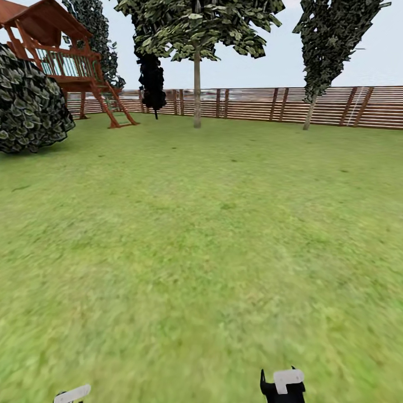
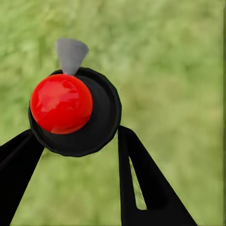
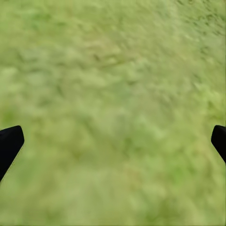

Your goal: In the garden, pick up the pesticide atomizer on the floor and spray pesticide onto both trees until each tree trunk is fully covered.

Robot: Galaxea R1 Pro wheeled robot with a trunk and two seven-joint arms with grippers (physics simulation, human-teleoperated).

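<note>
Atomizer (image 2: 74, 112) sits gripped in your left pincer (image 2: 77, 141), right pincer (image 3: 113, 141) spread empty, tree trunk (image 1: 197, 89) far ahead.

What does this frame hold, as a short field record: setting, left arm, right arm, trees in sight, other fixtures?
setting: green lawn closed in by a slatted wooden fence
left gripper: jaws shut on the pesticide atomizer, red top toward the wrist camera, grey nozzle beside it
right gripper: jaws wide apart, nothing between them, grass beneath
trees: one straight pale tree trunk ahead by the fence; a leaning tree farther right
spray: no white specks seen on the trunk
other: wooden play tower and a round bush at far left
</note>
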